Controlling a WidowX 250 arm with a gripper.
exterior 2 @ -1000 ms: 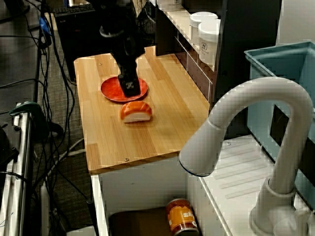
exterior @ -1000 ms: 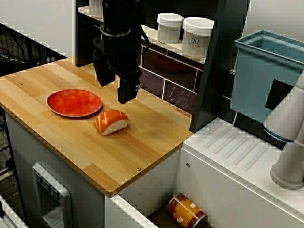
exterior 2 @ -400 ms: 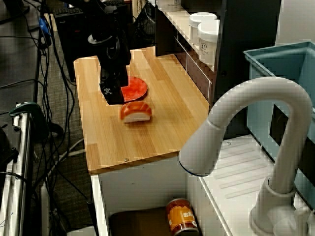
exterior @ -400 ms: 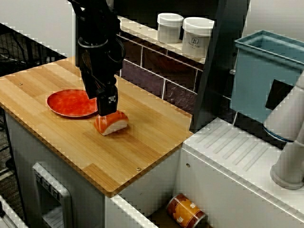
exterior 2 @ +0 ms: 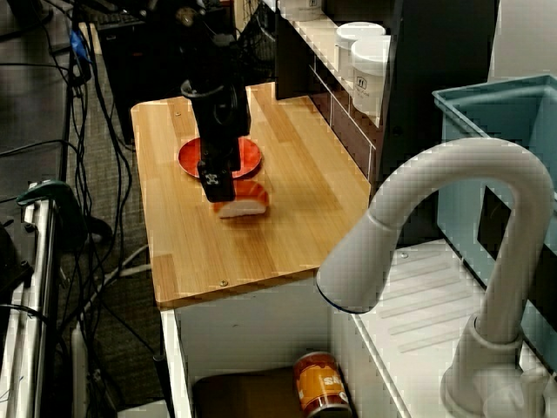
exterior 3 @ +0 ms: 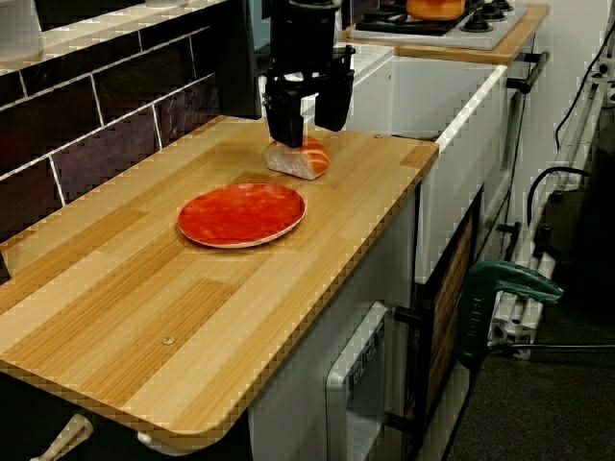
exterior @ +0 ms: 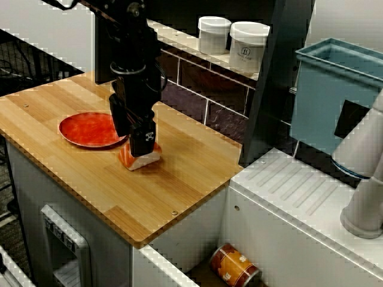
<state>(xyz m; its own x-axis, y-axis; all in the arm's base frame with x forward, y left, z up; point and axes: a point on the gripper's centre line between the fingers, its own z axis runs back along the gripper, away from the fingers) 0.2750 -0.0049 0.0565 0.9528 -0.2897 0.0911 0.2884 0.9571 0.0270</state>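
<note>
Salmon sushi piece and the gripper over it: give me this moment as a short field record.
Gripper state: gripper open, fingers straddling the top of the salmon sushi
Contact: cannot tell whether touching
Sushi position: on the wooden counter, beside the red plate
Around: two white jars on the shelf; can lying in the basin

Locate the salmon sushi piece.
In the view facing the shelf, the sushi lies on the wooden counter, just right of the red plate, directly under the open hand.
</note>
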